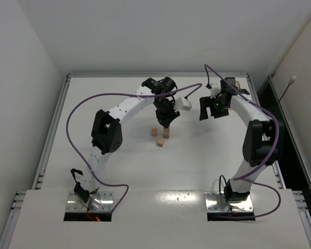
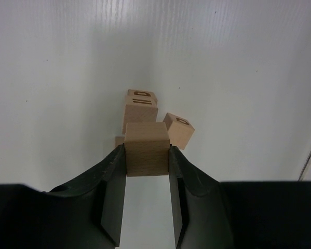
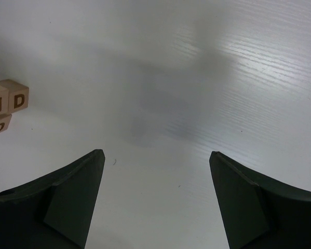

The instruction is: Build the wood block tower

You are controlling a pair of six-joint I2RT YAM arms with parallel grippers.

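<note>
The left pincer [image 1: 165,119] is clamping one wood block [image 2: 147,149] squarely between its fingers. It is hovering just short of the tower [image 2: 140,110], probably so the cube can go down flat on top. A loose block [image 2: 178,129] is lying just beside the tower on the counter [image 2: 238,78], within easy reach. The right pincer [image 3: 156,154] is hanging wide apart and empty, well off to the side, likely to leave room for the stacking.
</note>
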